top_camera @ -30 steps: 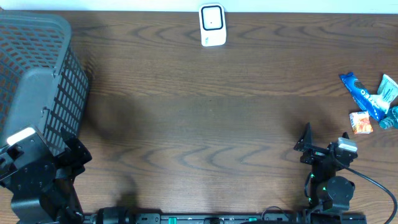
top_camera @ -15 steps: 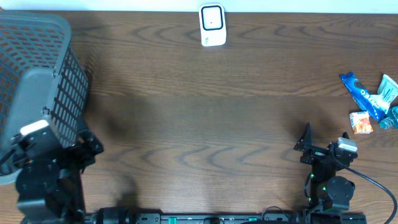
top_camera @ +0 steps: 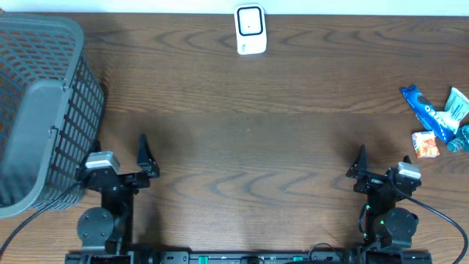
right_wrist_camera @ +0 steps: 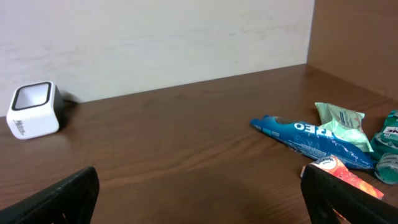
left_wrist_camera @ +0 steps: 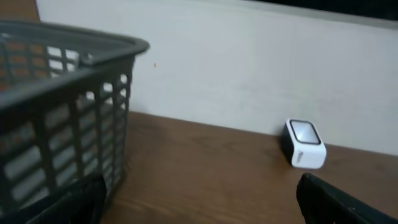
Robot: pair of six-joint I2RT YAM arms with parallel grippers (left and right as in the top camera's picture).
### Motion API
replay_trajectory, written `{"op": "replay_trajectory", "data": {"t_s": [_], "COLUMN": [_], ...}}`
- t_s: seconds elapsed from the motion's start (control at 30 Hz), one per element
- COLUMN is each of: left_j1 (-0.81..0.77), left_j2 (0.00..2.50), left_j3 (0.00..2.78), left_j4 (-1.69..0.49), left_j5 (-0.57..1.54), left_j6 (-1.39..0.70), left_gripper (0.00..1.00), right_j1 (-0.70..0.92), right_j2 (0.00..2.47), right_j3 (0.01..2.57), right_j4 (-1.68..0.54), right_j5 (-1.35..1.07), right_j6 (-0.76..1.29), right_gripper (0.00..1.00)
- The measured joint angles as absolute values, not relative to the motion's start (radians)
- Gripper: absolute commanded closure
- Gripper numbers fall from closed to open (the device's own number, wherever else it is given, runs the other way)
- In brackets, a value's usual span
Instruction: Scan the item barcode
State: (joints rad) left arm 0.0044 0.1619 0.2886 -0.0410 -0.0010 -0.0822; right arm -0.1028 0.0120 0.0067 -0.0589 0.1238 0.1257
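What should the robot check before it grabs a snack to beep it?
1. Right pincer open, empty: ok.
2. Left pincer open, empty: ok.
3. Blue packet in plain view on the right side: ok.
4. Scanner standing at the far edge, nothing in front: ok.
5. Blue packet clear of neighbours: not ok, green packet and orange packet crowd it.
6. Barcode's side found: cannot tell.

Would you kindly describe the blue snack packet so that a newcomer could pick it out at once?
On the brown wooden table, look to the right edge, where a small cluster of snacks lies. The blue snack packet is the long, slim one lying slantwise; its neighbours, a pale green packet, an orange packet and a teal item, are all shorter.
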Motion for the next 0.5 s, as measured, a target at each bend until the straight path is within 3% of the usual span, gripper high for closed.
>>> {"op": "replay_trajectory", "data": {"t_s": [0.5], "left_j1": [0.004], "left_j2": [0.03], "left_j3": [0.11], "left_j4": [0.008], "left_j5": [-0.033], "left_j6": [-0.082], "left_gripper": [0.02], "right_j1": [-0.103], "right_j2": [0.012], "right_j3": [0.007], "right_j4": [-0.059], "right_j5": [0.123], "right_j6": [0.126], "right_gripper": [0.01]}}
